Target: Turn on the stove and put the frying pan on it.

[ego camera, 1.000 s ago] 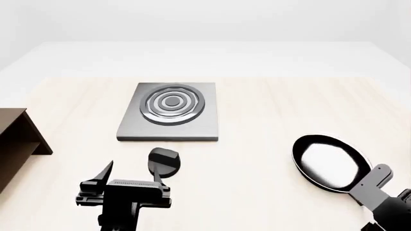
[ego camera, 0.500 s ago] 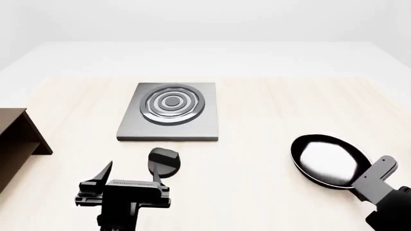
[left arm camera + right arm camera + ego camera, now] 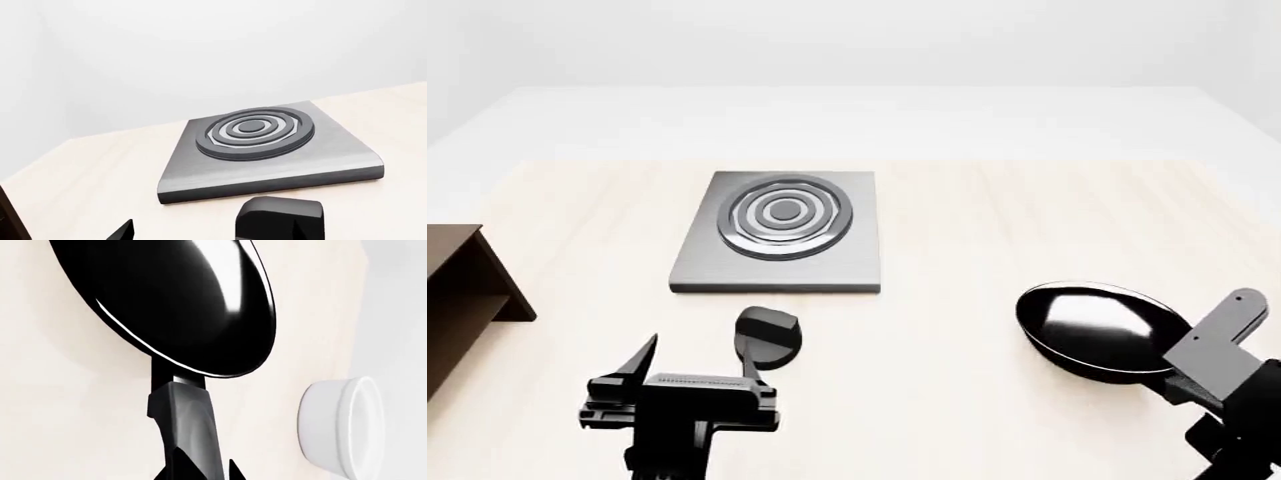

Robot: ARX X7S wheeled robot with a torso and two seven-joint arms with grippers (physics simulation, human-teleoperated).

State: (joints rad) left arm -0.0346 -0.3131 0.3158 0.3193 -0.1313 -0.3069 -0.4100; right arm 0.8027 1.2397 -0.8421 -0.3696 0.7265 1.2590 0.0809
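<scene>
Stove [image 3: 777,236]: flat grey plate with concentric burner rings, lying on the table [image 3: 988,230] toward its far edge, left of centre; nothing on it. Also seen from the left wrist [image 3: 267,150].

Knob [image 3: 769,338]: small, round, black, on the table just nearer than the stove's near edge; apart from the stove.

Pan [image 3: 1101,328]: black, glossy inside, thin pale rim; near the table's right near corner, well apart from the stove; tilted, and lifted off the table as far as the head view shows. Handle runs back into the right hand. Right wrist view shows the bowl of the pan [image 3: 180,300] and its handle.

Right hand [image 3: 1214,365]: clenched on the pan's handle.

Left hand [image 3: 681,385]: fingers spread and released, holding nothing, just nearer than the knob; one finger close beside it, contact not clear.

Bowl [image 3: 343,425]: white, round, beside the pan.

Brown block [image 3: 461,300]: at the table's left edge
</scene>
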